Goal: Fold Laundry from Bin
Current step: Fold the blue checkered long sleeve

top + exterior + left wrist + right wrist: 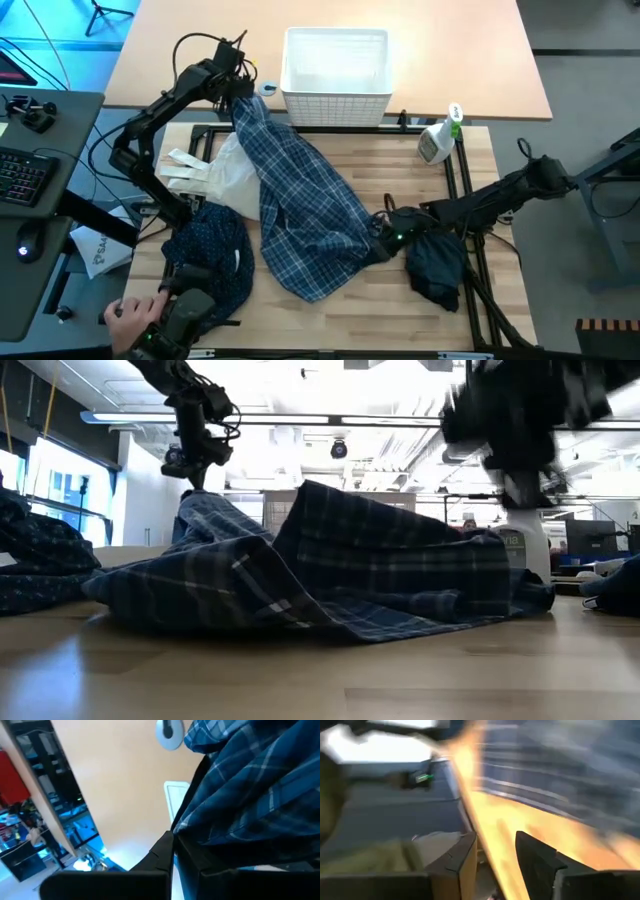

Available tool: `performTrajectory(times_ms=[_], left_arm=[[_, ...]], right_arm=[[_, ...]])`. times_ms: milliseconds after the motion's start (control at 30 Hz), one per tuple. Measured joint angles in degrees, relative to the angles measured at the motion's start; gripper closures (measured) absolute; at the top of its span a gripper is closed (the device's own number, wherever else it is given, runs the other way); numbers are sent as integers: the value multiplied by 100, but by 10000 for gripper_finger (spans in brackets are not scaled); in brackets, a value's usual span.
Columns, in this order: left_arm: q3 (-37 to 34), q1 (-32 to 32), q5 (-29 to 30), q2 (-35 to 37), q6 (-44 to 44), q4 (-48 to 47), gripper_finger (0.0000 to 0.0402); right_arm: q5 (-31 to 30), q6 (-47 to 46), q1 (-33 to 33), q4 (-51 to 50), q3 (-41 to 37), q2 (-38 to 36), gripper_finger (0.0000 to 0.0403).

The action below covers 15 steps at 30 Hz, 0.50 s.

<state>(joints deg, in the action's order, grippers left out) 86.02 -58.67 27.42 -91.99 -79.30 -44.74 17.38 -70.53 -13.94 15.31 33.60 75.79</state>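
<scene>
The plaid shirt is being spread on the wooden tabletop, one corner pinched and lifted by the left end effector beside the white bin. The right end effector is seen with fingers apart at the shirt's other edge, gripping nothing; a second corner probably needs taking next. Ceiling lights and office desks are visible beyond.

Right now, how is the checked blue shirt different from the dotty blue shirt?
The plaid shirt has white check lines; the dotted navy shirt is darker with tiny white specks. The plaid shirt is stretched out across the middle of the table, one end lifted by the left tool; the dotted navy shirt lies bunched in a heap near the table's front left edge, with no tool on it. Both are soft blue garments, out of the bin.
</scene>
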Motion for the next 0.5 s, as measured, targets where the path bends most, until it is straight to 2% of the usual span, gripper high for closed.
performTrajectory(times_ms=[100, 200, 333, 400, 500], left_arm=[[51, 28, 80, 90, -14, 18, 398], [130, 15, 173, 97, 254, 11, 401], [242, 6, 17, 99, 1257, -59, 397], [340, 27, -144, 99, 1764, -193, 393], [460, 37, -370, 106, 1950, -441, 387]], right_arm=[[-38, 872, -12, -234, 711, 128, 276], [-126, 1542, 73, -628, 1349, 355, 314], [-914, 1727, 290, -2021, 2093, 596, 357], [-1173, 1796, 444, -2684, 2382, 675, 358], [-1589, 1815, 672, -3290, 2630, 674, 334]])
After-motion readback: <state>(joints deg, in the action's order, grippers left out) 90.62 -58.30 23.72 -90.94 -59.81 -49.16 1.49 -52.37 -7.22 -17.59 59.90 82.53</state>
